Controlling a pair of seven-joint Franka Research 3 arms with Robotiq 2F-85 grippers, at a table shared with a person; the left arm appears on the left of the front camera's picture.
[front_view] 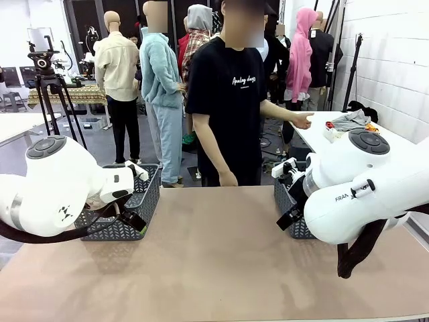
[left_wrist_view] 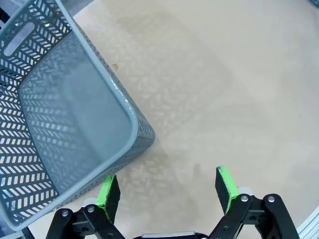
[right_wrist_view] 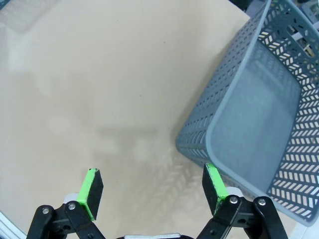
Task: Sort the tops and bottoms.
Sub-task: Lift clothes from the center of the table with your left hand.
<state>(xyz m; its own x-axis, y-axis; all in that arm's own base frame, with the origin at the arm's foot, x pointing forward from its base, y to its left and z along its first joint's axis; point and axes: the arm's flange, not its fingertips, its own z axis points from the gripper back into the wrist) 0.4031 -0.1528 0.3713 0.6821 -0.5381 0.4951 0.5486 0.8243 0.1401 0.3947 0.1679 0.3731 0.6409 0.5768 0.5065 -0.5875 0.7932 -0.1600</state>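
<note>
Looking along your left end effector (left_wrist_view: pixel 167 188), you see its green pads (left_wrist_view: pixel 108 191) spread wide with nothing between them. It hangs over the bare counter (left_wrist_view: pixel 224 89), one pad in line with the rim of the left basket (left_wrist_view: pixel 75 124); whether they touch cannot be told. Your right end effector (right_wrist_view: pixel 153 184) is just as wide apart and grips nothing. One of its pads stands before the near corner of the right basket (right_wrist_view: pixel 259 114), the other over the counter.

From the front, you have both arms low over the counter's outer ends, each just beside its basket, with the tan middle stretch between them. At the far edge, in the middle, a person (front_view: pixel 224 100) in a black T-shirt stands with a lowered hand (front_view: pixel 228 178) at the counter's rim and a raised hand (front_view: pixel 303 121) held out toward a side table (front_view: pixel 318 137) at the back right. On that table lies the grey garment (front_view: pixel 350 120), crumpled, with a bit of orange cloth (front_view: pixel 371 127) just beside it.
</note>
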